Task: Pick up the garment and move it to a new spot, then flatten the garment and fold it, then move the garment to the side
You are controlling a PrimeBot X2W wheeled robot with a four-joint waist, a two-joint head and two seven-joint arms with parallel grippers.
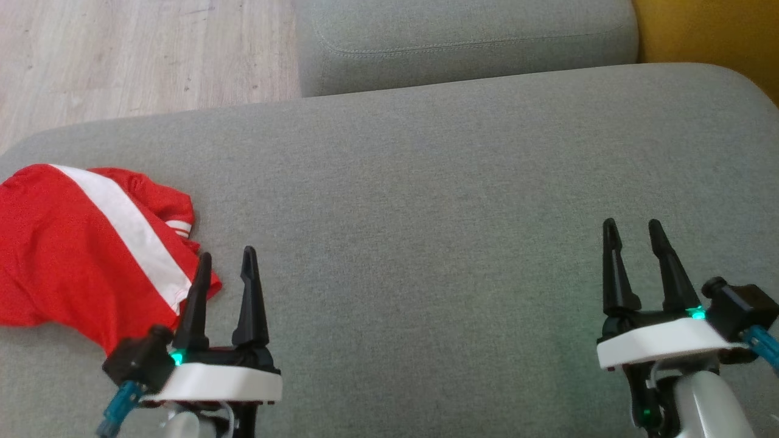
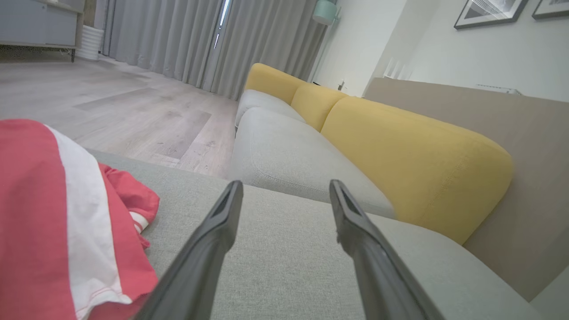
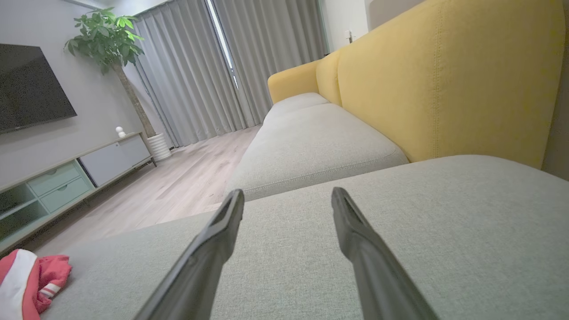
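While the red garment (image 1: pixel 79 255) with its white stripe lies crumpled at the left end of the grey seat cushion (image 1: pixel 426 201), both grippers hover over that cushion with their fingers spread apart and nothing between them. The left gripper (image 1: pixel 226 253) sits above the cushion's near left part, and from the head its left finger crosses the garment's nearest corner. Whether the finger touches the cloth cannot be told. From the left wrist, the left gripper (image 2: pixel 285 183) points along the cushion toward its far edge, and the garment (image 2: pixel 40 213) lies bunched on the cushion just beside the left finger, a small striped cuff tucked at its far side. The right gripper (image 1: pixel 632 223) hangs over the cushion's near right part, well apart from the garment, with bare grey fabric below it. From the right wrist, the right gripper (image 3: pixel 288 191) points across the cushion, and the garment (image 3: pixel 26 280) shows as a small red and white heap at the cushion's left end. Beyond the cushion's far edge sits a second grey cushion (image 1: pixel 462 42). A wooden floor (image 1: pixel 122 55) runs past the cushion's far left side, and a yellow backrest (image 1: pixel 706 30) rises along its right side
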